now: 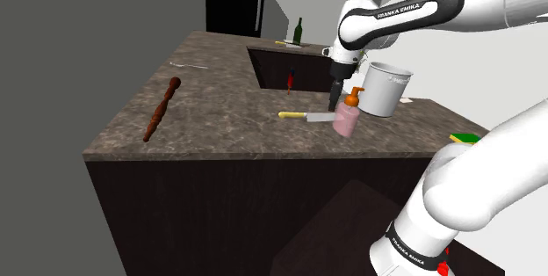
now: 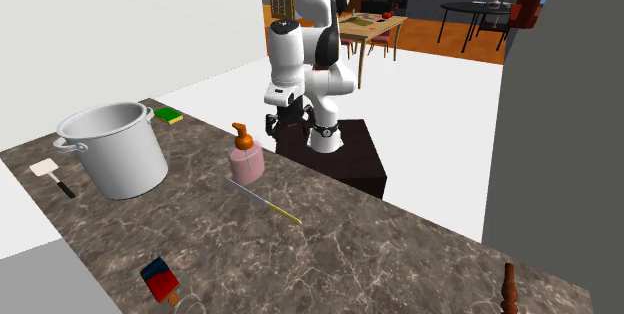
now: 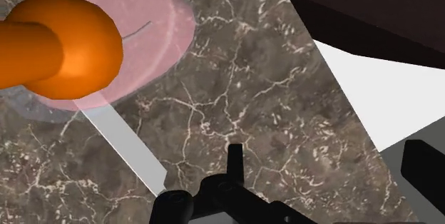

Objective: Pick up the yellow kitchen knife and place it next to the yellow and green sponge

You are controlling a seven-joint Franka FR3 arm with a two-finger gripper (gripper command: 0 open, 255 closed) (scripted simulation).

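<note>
The end effector (image 1: 335, 104) is hovering with fingers spread (gripping nothing), the knife (image 1: 307, 116) lying just below, a soap bottle (image 1: 348, 118) standing beside.

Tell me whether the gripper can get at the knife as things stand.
Probably yes. The open gripper hangs above the knife, whose yellow handle lies bare on the counter; only the pink soap bottle crowds the blade tip.
</note>
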